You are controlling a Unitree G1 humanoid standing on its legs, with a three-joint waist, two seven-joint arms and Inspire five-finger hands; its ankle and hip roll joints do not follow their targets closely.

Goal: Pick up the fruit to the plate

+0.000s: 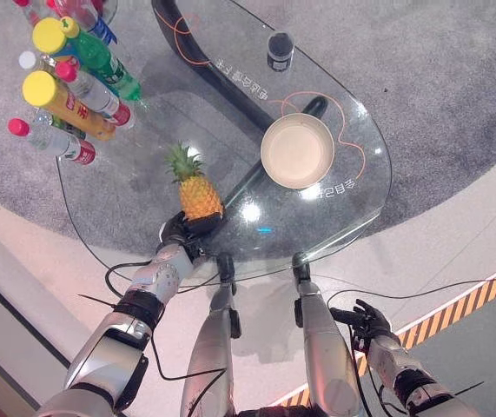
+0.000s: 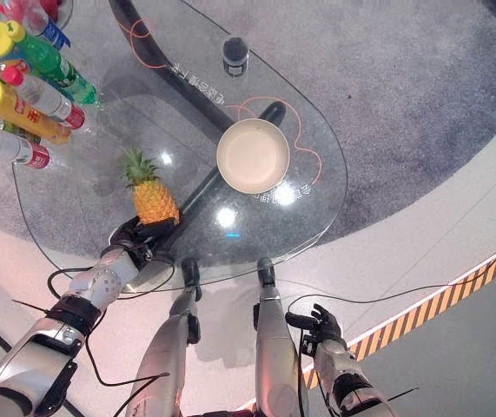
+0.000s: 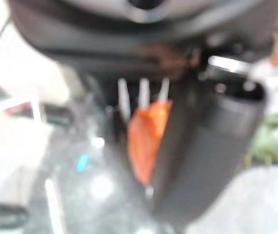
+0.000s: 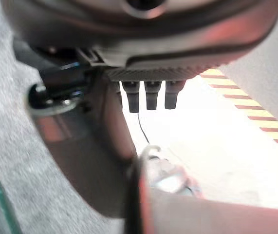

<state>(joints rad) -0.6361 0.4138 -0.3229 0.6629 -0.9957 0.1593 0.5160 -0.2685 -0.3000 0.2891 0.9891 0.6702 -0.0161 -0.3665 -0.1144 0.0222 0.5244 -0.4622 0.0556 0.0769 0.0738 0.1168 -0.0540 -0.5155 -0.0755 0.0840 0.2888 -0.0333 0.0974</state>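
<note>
A pineapple (image 1: 200, 195) with a green crown lies on its side on the glass table (image 1: 356, 204) near its front edge. My left hand (image 1: 178, 233) is curled round its base from below. In the left wrist view the orange fruit (image 3: 146, 141) sits between the fingers and the thumb (image 3: 212, 146). A round cream plate (image 1: 297, 150) lies bare on the table, to the right of the pineapple and a little farther back. My right hand (image 1: 367, 320) hangs low at the lower right, off the table over the floor, its fingers (image 4: 151, 95) relaxed and holding nothing.
Several capped bottles (image 1: 69, 87) stand clustered at the table's far left. A small dark can (image 1: 280, 50) stands at the back behind the plate. A black table support (image 1: 230, 87) runs under the glass. Yellow-and-black tape (image 1: 473, 300) marks the floor at the right.
</note>
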